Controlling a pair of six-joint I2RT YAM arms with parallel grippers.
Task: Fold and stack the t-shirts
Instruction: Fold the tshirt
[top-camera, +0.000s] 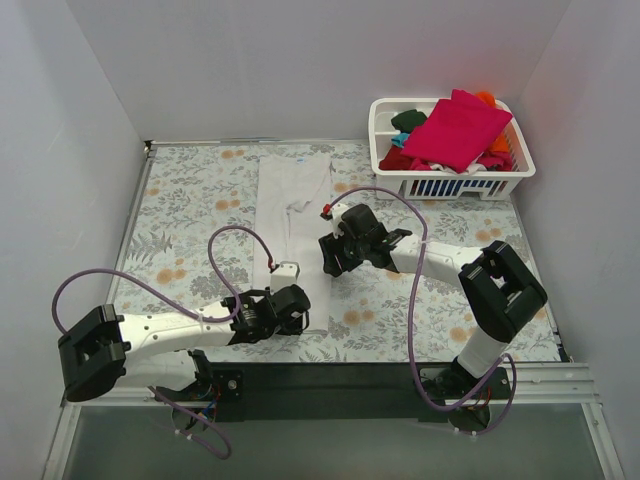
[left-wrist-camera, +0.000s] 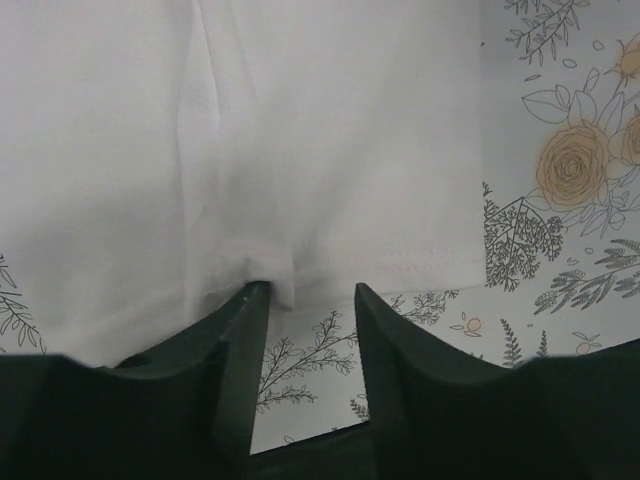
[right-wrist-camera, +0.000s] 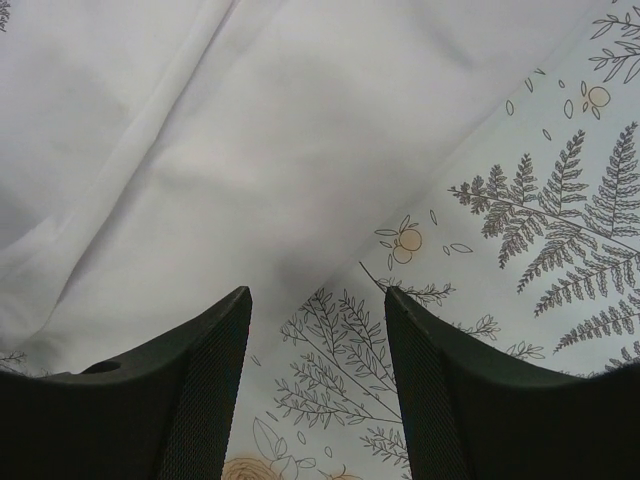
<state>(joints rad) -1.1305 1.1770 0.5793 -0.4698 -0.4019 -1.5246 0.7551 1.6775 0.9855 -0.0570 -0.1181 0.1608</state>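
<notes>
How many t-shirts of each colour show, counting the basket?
white t-shirt, laid out flat: 1
magenta t-shirt, top of the basket: 1
red t-shirt: 1
dark green t-shirt: 1
teal t-shirt: 1
orange t-shirt: 1
Total: 6 seen; the pile may hide more.

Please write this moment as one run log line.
stage: white t-shirt lies as long strip | left gripper: open, at near hem | right gripper: open, beside right edge | basket: magenta t-shirt on top

Even, bright overhead light; soft shadows under both arms. Wrist views are sharp; near fingers dark, slightly blurred.
</notes>
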